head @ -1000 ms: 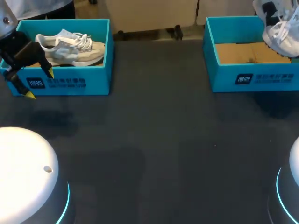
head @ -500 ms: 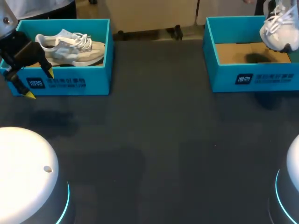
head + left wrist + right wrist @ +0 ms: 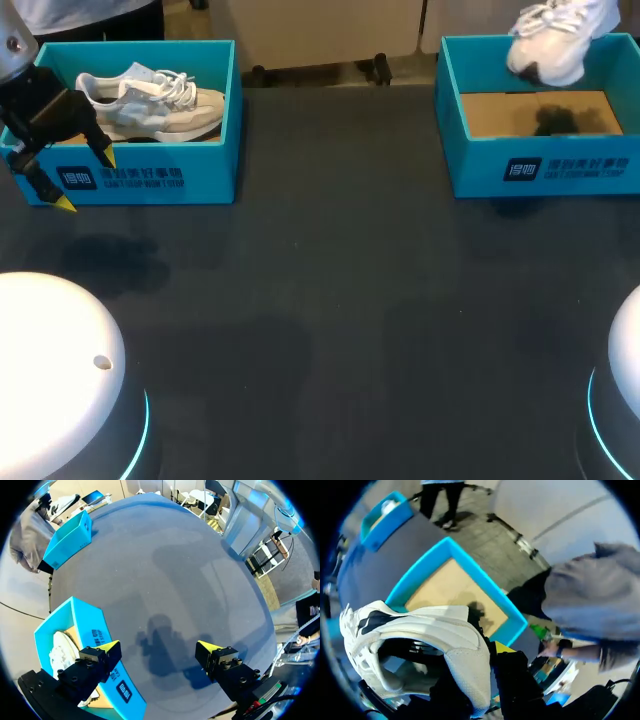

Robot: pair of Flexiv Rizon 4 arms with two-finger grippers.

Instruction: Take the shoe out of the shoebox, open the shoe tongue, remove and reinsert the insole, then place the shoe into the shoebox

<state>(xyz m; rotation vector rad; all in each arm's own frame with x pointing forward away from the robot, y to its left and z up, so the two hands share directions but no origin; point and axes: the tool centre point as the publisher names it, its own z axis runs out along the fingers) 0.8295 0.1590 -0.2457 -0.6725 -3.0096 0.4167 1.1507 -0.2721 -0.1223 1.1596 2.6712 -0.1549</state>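
**Change.** Since the prior frames the white shoe [image 3: 555,40] has been carried from the 2 o'clock edge toward 1 o'clock, and its shadow is now cast on the box floor below. The L arm is unchanged.

**(a)** Dark table [image 3: 340,300], seen from above.

**(b)** L shoebox [image 3: 140,175], blue, at 10 o'clock. R shoebox [image 3: 540,170], blue w/ a bare cardboard floor, at 2 o'clock. The two are well apart.

**(c)** Beige shoe [image 3: 150,100], laid on its sole inside the L shoebox, toe toward 3 o'clock. The white shoe is held in the air above the far part of the R shoebox, not touching it.

**(d)** L gripper [image 3: 85,180], at 9 o'clock, just in front of the L shoebox's near wall. Its fingers are spread wide w/ nothing between them.

**Wrist views.** L: the L gripper [image 3: 159,650] is seen above bare table, w/ the L shoebox [image 3: 90,625] and beige shoe [image 3: 62,655] beside one finger. R: the white shoe [image 3: 420,630] is clamped at its heel collar by the R gripper [image 3: 485,665]. One yellow tip is shown outside the collar. The R shoebox [image 3: 487,582] lies ahead of and below it.
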